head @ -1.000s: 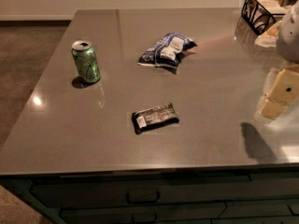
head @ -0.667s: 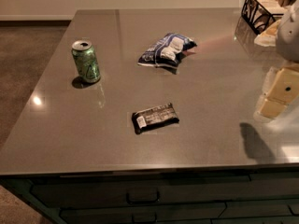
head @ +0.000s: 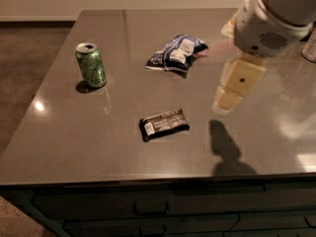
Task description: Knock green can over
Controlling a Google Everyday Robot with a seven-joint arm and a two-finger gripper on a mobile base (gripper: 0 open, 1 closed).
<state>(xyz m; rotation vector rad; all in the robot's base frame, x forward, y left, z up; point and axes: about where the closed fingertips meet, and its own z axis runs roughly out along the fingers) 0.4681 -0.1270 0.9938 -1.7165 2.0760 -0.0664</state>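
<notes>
The green can (head: 91,64) stands upright on the left part of the grey table (head: 74,142), with its silver top and pull-tab showing. My gripper (head: 226,100) hangs on the white arm (head: 269,19) above the right half of the table. It points down and to the left. It is far to the right of the can and touches nothing. Its shadow falls on the table just below it.
A blue-and-white snack bag (head: 175,52) lies at the table's middle back, between the can and the gripper. A flat black wrapped bar (head: 164,124) lies nearer the front edge. A clear glass object (head: 310,46) sits at the far right edge. Drawers run under the front edge.
The arm and gripper have moved left, from the table's right edge to over its right half. The can, bag and bar have not moved.
</notes>
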